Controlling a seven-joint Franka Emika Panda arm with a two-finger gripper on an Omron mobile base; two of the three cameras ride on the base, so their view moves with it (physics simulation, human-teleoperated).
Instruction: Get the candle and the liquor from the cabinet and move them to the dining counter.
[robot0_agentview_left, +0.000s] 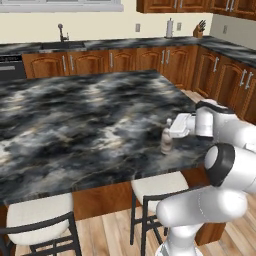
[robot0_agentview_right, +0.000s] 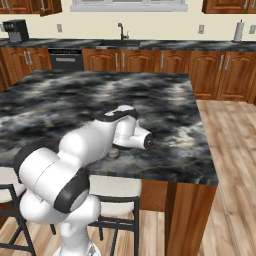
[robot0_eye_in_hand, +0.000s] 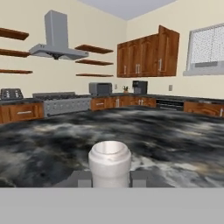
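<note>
End effector grips the liquor bottle upright near the surface's front edge; release gently, then retract straight.

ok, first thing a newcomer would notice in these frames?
The big marbled dining counter spreads across the middle of the room, cream-seated stools tucked under its near edge. Near its front right corner the liquor stands upright on the stone, with the gripper shut on it from the side. In the hand view its pale cap sits between the fingertips.

White arm, dark joints
</note>
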